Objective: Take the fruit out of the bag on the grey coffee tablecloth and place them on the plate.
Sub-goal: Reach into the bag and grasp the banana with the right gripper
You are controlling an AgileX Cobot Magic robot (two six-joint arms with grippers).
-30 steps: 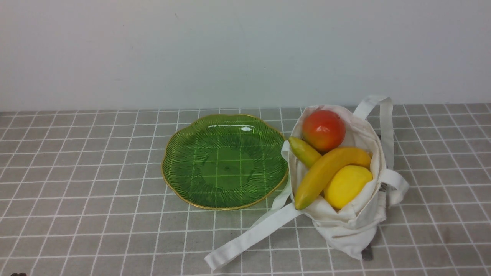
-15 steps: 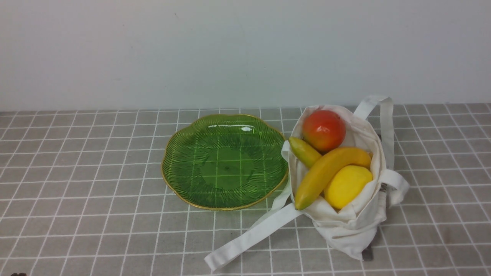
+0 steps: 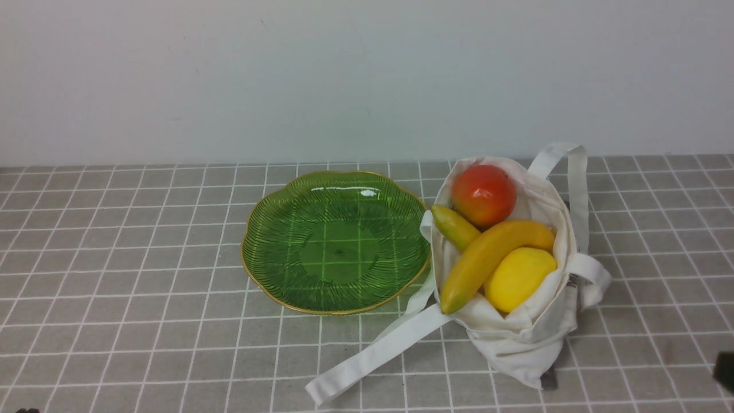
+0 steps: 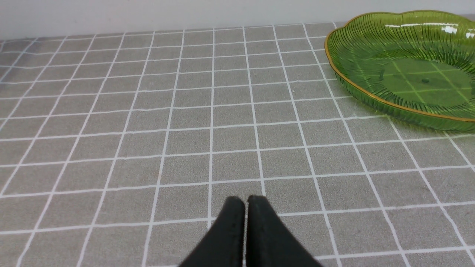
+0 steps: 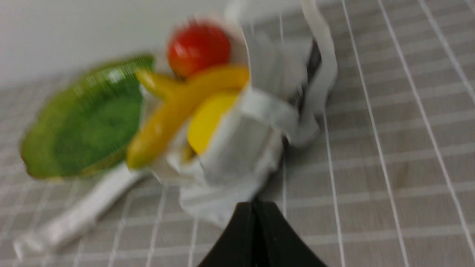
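Note:
An off-white bag (image 3: 516, 338) lies open on the grey coffee tablecloth (image 3: 143, 287), right of the green plate (image 3: 275, 229). Inside it I see fruit: a red apple (image 3: 483, 194), a long yellow banana (image 3: 487, 258), a smaller greenish banana (image 3: 454, 226) and a lemon (image 3: 519, 278). The plate holds nothing. My right gripper (image 5: 256, 204) is shut and empty, near the bag's front right corner; a dark bit of it (image 3: 725, 370) shows at the front view's right edge. My left gripper (image 4: 245, 200) is shut and empty over bare cloth, to the left of the plate (image 4: 371, 92).
A long white strap (image 3: 373, 355) trails from the bag toward the front. Another strap (image 3: 573, 172) loops at the bag's far right. A plain pale wall (image 3: 344, 74) closes the far side of the table.
A dark part of my right gripper has come into the front view at the lower right edge; the blurred right wrist view shows that arm moving. Bag, fruit and plate have not moved.

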